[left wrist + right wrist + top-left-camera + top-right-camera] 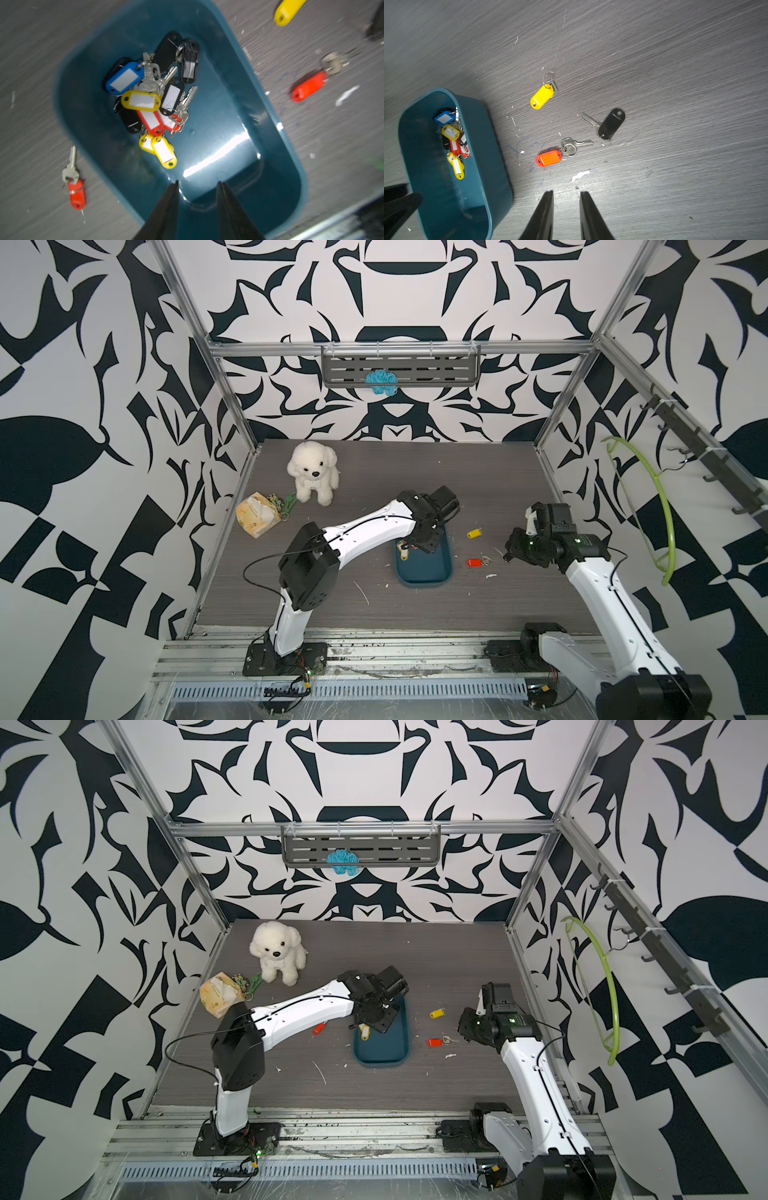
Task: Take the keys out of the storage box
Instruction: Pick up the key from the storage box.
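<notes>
**keys (149, 99) heaped in storage box (228, 124), four on bench (291, 1085)**

A lone red-tagged key (319, 1028) lies left of the box; the left jaws hang above the box, parted, empty. To its right lie a yellow-tagged key (542, 96), a second red-tagged key (549, 158) and a black-tagged key (611, 123), the right jaws nearby, parted, empty.

White-shelled arms (365, 526) with black joints, thin black cables, tapered black gripper fingers (164, 214).
</notes>
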